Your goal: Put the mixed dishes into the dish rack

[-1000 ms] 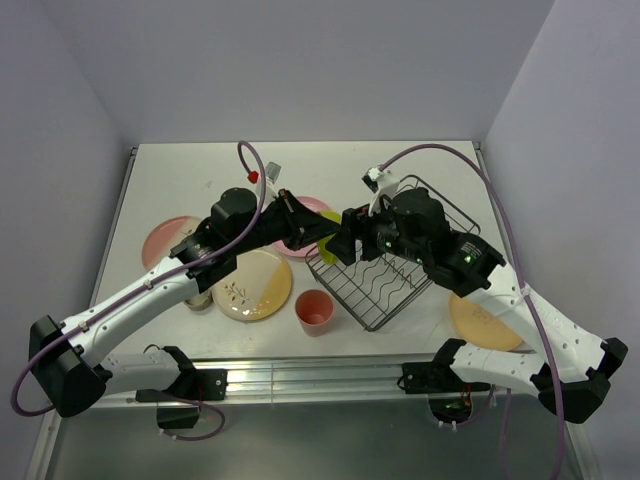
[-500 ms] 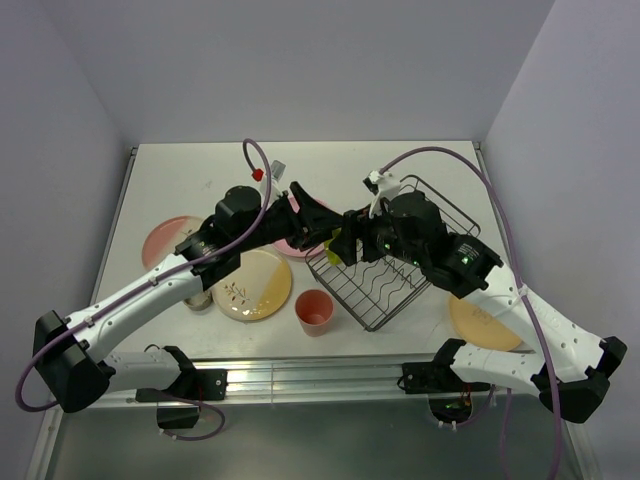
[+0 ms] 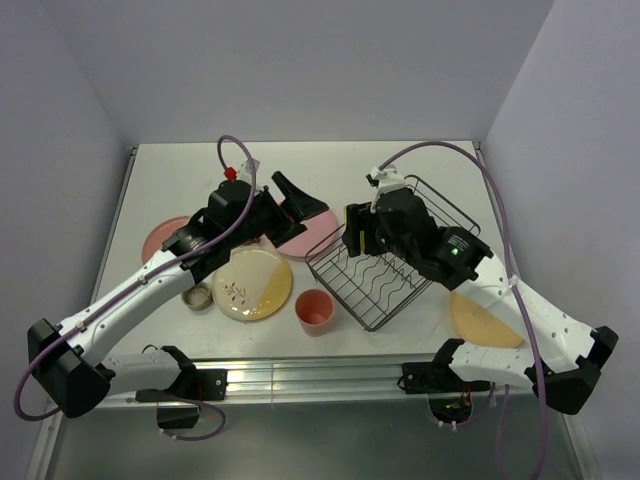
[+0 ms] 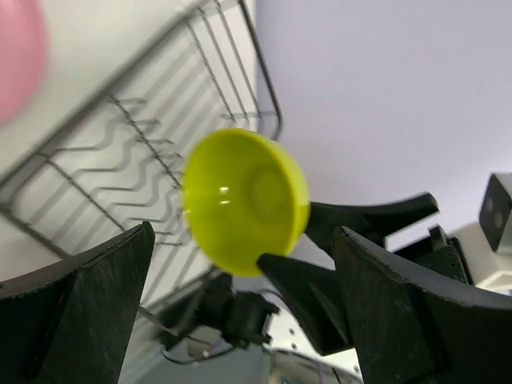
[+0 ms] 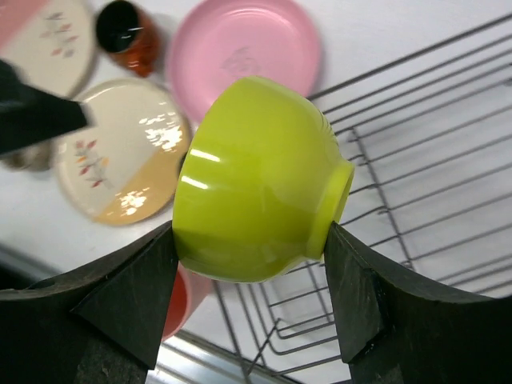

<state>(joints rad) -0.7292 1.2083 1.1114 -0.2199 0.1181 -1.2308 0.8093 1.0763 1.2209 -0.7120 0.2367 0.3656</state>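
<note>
Pinching the lime-green bowl (image 5: 256,180) between the right fingers (image 5: 120,296), tipped on its side, foot turned toward the dish rack (image 3: 385,285), aloft over the rack's left edge. Holding the left fingers (image 4: 72,312) spread wide with nothing between them, near the bowl, above the pink plate (image 3: 318,232). Resting on the tabletop (image 3: 400,170) left of the rack: flat twig-patterned plate (image 3: 252,283) and upright salmon cup (image 3: 314,310).

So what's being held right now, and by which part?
Right gripper holds the lime-green bowl, pinched between rim and foot; left gripper is open, empty.
</note>
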